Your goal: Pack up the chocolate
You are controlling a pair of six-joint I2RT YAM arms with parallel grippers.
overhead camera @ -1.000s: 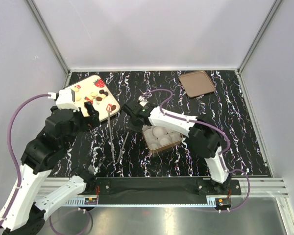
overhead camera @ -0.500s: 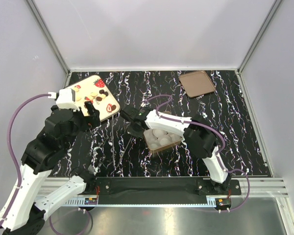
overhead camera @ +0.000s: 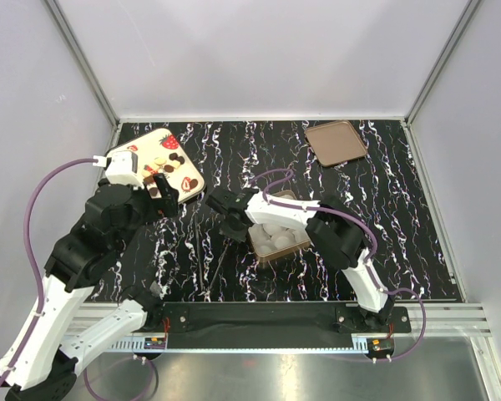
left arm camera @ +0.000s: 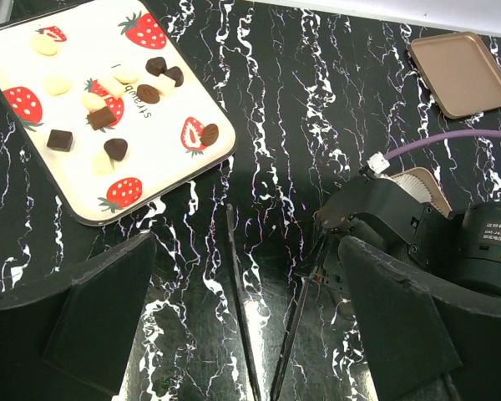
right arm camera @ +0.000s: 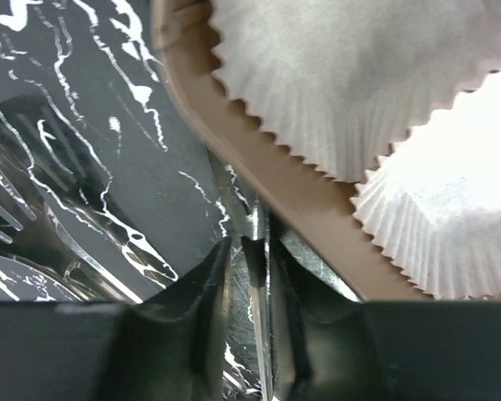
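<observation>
chocolate (left arm camera: 103, 117): small dark brown and cream pieces, lying loose on the tray, some on its strawberry prints
tray (left arm camera: 192, 100): cream, rounded corners, flat on the counter (left arm camera: 317, 109) at its far left corner
box (right arm camera: 267, 167): brown, near the middle of the counter, well apart from the tray; filled with white pleated paper cups (right arm camera: 351, 75)
lid (left arm camera: 461, 73): brown, flat, at the far right of the counter, apart from the box
tongs (left arm camera: 240, 309): thin metal, lying on the counter between tray and box, the two arms spread towards the far side and meeting at the near end
left pincer (left arm camera: 246, 251): wide, holding nothing; hovers above the counter at the tray's near edge, with the tongs below it
right pincer (right arm camera: 249, 261): low at the box's left side, just beside its rim; narrow, fingers (right arm camera: 213, 276) a little apart with one thin arm of the tongs between them; whether they press on it i cannot tell
right arm: reaches across the box from the right, purple cable looping over it
</observation>
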